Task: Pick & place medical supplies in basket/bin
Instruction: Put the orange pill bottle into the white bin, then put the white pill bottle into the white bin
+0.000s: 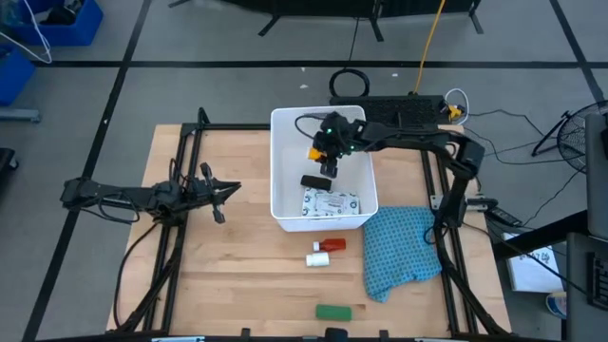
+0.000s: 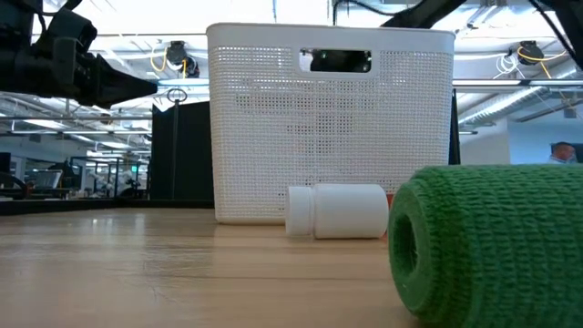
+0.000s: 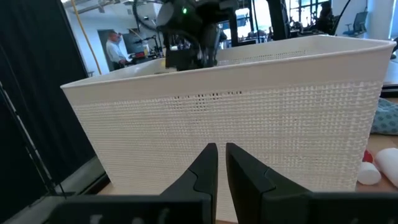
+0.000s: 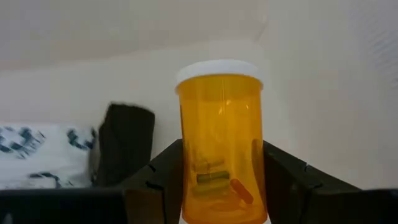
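The white tub stands mid-table, with the white-green packet and the black block lying on its floor. My right gripper reaches over the tub from the right, shut on an orange pill bottle with a white cap. The small red bottle and the small white bottle lie on the table just in front of the tub. The green bar is near the near edge. My left gripper waits left of the tub, shut and touching nothing. My right gripper pinches the orange pill bottle between its two fingers, on the two sides of its lower body. The white cap points away from the wrist. The fingers come from above, pointing down into the tub. The bottle hangs over the tub's floor beside the black block.
A blue-teal patterned cloth lies right of the tub by the right arm's base. In the low view the green bar fills the near right and the white bottle lies before the tub wall. Bare wood spreads left of the tub.
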You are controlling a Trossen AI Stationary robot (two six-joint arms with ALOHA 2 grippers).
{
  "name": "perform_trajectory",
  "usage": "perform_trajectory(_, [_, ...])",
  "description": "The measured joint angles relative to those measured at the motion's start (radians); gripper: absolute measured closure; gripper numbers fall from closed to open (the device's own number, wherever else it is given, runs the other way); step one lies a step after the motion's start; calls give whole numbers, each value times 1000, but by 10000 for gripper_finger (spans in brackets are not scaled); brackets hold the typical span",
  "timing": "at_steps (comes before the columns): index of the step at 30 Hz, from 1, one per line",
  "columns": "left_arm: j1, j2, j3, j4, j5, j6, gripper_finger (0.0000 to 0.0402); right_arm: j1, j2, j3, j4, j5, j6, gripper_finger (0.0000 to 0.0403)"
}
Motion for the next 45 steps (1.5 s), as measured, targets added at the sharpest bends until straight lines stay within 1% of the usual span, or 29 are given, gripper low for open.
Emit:
perform_trajectory(5, [0,0,0,-1,0,-1,364,-4,46,0,-39,2,-1,248])
perform_trajectory(8, [0,0,0,-1,0,-2,364,-5,56,0,-60,2,-5,242])
perform_trajectory(11, [0,0,0,-1,-1,-3,364,-4,56,0,-75,2,1,224])
perform_trajectory(13, [0,0,0,-2,-3,-3,364,-4,50,0,-74,4,23,208])
perform_trajectory(15, [0,0,0,-2,-7,-3,364,-4,47,0,-73,30,27,191])
perform_trajectory(19, [0,0,0,-5,-7,-7,364,-4,48,0,-83,32,26,162])
perform_trajectory(23, [0,0,0,-23,-7,-7,364,-3,48,0,-82,58,28,144])
perform_trajectory(26, [0,0,0,-40,-7,-4,364,-3,28,0,-94,79,27,142])
perform_trajectory(29, [0,0,0,-50,-8,-3,364,2,-40,0,-103,79,22,148])
perform_trajectory(33, [0,0,0,-53,-8,-3,364,18,-185,0,-94,78,26,166])
perform_trajectory(36, [0,0,0,-54,-22,4,364,46,-309,0,-84,64,21,195])
perform_trajectory(38, [0,0,0,-55,-35,4,364,76,-388,-6,-66,14,11,228])
perform_trajectory(40, [0,0,0,-54,-40,1,364,119,-463,-24,-34,-26,7,269])
perform_trajectory(45, [0,0,0,-54,-42,-1,364,250,-637,-115,50,-31,4,382])
